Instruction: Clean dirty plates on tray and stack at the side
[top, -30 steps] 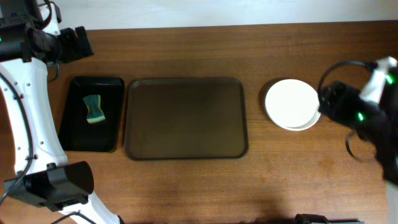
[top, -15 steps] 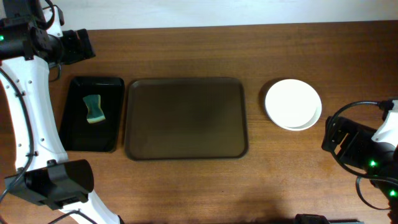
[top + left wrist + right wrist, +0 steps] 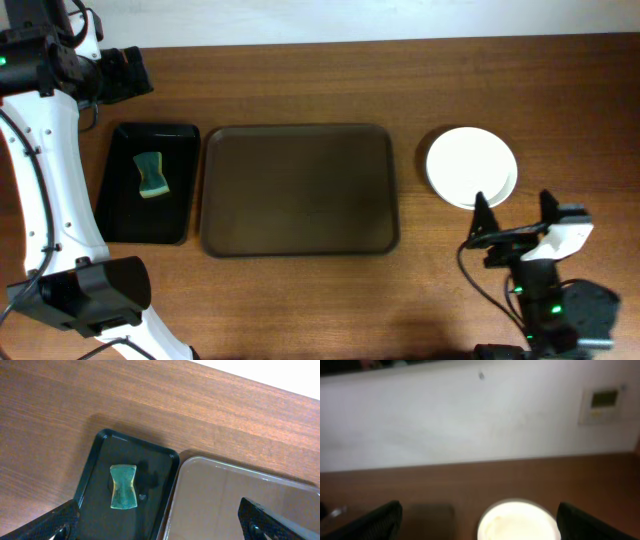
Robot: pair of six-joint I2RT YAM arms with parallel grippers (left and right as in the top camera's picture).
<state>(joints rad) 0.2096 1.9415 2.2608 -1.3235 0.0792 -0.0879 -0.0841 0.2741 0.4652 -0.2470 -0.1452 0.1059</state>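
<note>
To the right of the tray (image 3: 300,135), the plates (image 3: 468,165) are stacked, and none is seen on it, so the task is judged essentially done. The right gripper (image 3: 513,214), near the stack, and the left gripper (image 3: 135,72) are both spread wide, nothing held.

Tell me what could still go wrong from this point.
1. The stack of plates is not quite square. A lower plate's edge peeks out at one side, so a bump might slide the pile apart.
2. The right gripper, jaws open, sits close to the stack's near edge. A careless forward move could nudge the plates.
</note>
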